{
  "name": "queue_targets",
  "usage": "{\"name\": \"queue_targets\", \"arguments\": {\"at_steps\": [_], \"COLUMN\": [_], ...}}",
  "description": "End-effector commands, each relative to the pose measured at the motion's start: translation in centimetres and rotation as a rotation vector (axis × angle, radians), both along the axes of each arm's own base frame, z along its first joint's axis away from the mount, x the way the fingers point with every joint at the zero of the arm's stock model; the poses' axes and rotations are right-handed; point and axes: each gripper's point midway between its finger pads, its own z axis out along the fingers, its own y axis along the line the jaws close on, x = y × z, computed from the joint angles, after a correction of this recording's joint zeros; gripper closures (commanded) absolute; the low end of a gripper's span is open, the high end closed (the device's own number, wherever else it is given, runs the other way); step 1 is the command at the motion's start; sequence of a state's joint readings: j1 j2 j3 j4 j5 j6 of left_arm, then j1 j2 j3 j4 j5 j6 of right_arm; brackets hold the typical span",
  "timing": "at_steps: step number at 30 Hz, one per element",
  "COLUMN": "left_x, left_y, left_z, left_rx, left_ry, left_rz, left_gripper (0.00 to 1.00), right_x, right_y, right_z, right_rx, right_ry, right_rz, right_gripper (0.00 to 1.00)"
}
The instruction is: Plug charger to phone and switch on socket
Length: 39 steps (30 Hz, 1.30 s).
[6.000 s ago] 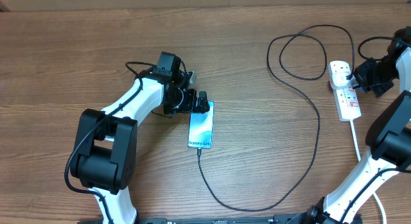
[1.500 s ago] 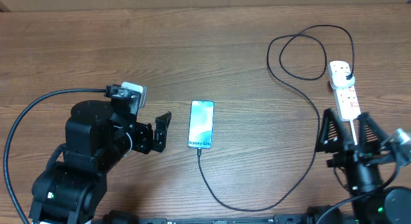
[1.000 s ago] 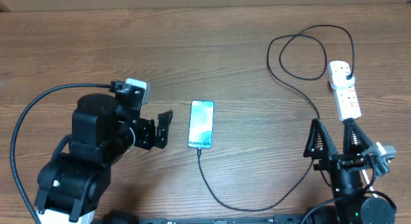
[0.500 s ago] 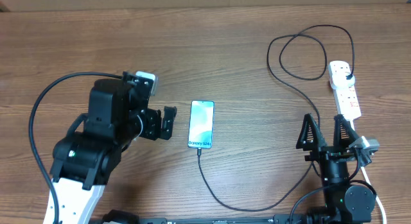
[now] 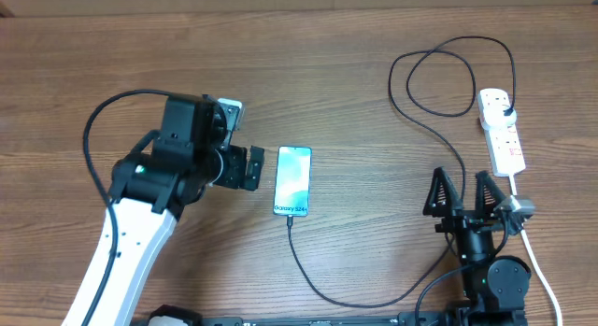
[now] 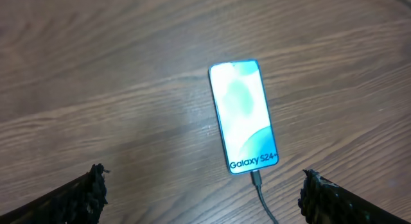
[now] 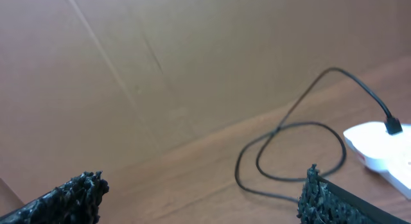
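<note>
1. The phone point(image 5: 292, 181) lies flat and face up near the middle of the wooden tabletop point(image 5: 327, 83), its screen lit.
2. The charger point(image 5: 355, 304) has its small tip at the phone's bottom edge. Its cable curves across the tabletop, loops once, and ends in a black plug seated in the socket point(image 5: 500, 130).
3. The socket rests at the right side of the tabletop, and the state of its switches is too small to tell.
4. The left end effector point(image 5: 250, 167) hangs just beside the phone's left edge, released and grasping nothing. In the left wrist view the phone point(image 6: 244, 116) lies between its spread fingers.
5. The right end effector point(image 5: 462, 181) points forward near the socket, released and empty.
</note>
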<state>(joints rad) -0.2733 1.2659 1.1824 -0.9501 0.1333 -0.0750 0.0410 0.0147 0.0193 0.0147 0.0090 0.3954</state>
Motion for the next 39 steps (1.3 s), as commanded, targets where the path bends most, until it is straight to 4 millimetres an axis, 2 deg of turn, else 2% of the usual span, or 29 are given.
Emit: {"name": "queue_targets", "arguments": {"at_steps": [1,4,6,14,23,28,31,34,39], "left_x": [0.6,0.9,1.1,1.3,1.1,1.2,1.3,1.4,0.7], "left_y": [0.1,0.0,-0.1,-0.1,-0.1,-0.2,-0.3,-0.3,-0.1], "left_z": [-1.7,-3.7,-4.7,-8.6,-12.0,-11.6,-10.4,-8.0,-1.8], "left_rx": [0.024,0.042,0.05,0.085,0.114,0.111,0.1,0.078,0.024], "left_ry": [0.05,0.113,0.143,0.267,0.368,0.354,0.316,0.24,0.048], "left_rz": [0.006,0.006,0.006,0.005,0.005,0.001,0.001,0.001,0.003], "left_gripper": [0.0,0.0,0.0,0.0,0.0,0.0,0.0,0.0,0.0], "right_x": [0.0,0.1,0.0,0.0,0.0,0.0,0.0,0.0,0.0], "right_y": [-0.2,0.0,0.6,0.3,0.3,0.2,0.2,0.2,0.3], "right_z": [-0.8,-2.8,-2.7,-2.7,-2.7,-2.7,-2.7,-2.7,-2.7], "right_rx": [-0.004,-0.013,-0.046,-0.045,-0.045,-0.045,-0.045,-0.045,-0.045], "right_ry": [0.02,0.102,0.096,0.096,0.096,0.096,0.096,0.096,0.096], "right_rz": [-0.013,-0.002,0.033,0.016,0.016,0.015,0.015,0.015,0.016], "right_gripper": [0.0,0.0,0.0,0.0,0.0,0.0,0.0,0.0,0.0]}}
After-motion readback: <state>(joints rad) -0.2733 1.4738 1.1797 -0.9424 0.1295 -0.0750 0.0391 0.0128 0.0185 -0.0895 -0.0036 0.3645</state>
